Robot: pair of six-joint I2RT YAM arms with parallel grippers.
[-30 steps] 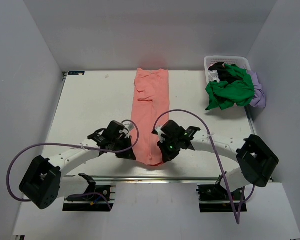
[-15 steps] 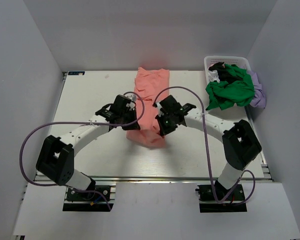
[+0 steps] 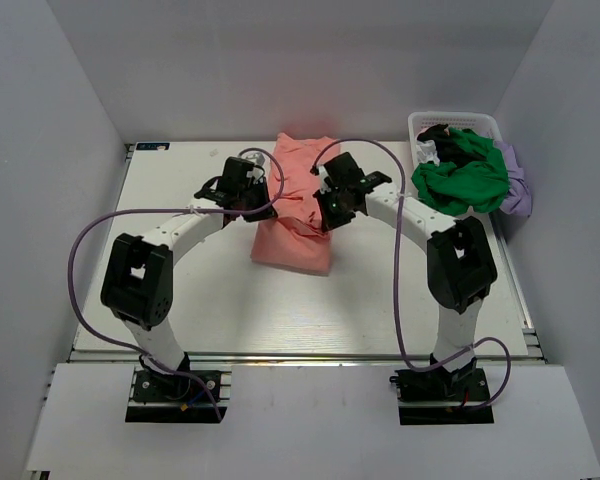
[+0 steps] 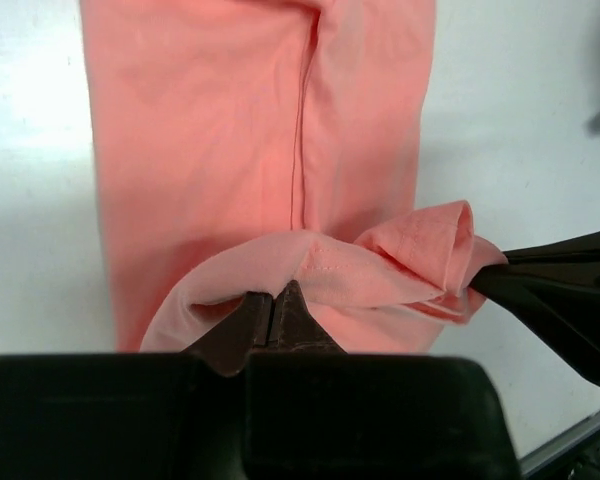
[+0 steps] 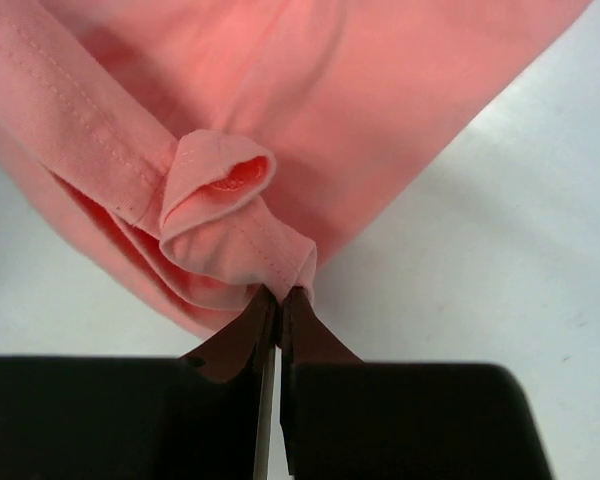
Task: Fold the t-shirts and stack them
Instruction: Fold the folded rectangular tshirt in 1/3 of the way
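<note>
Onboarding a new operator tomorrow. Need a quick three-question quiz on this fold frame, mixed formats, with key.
1. Fill in: the green t-shirt spills out of the white ____ at the far right.
2. What is the right gripper pinching? A the green t-shirt; B a bunched edge of the salmon-pink t-shirt; C nothing.
3. True or false: the left gripper hangs open above the salmon-pink t-shirt.
Key: 1 basket; 2 B; 3 false, it is shut on that shirt's hem.
</note>
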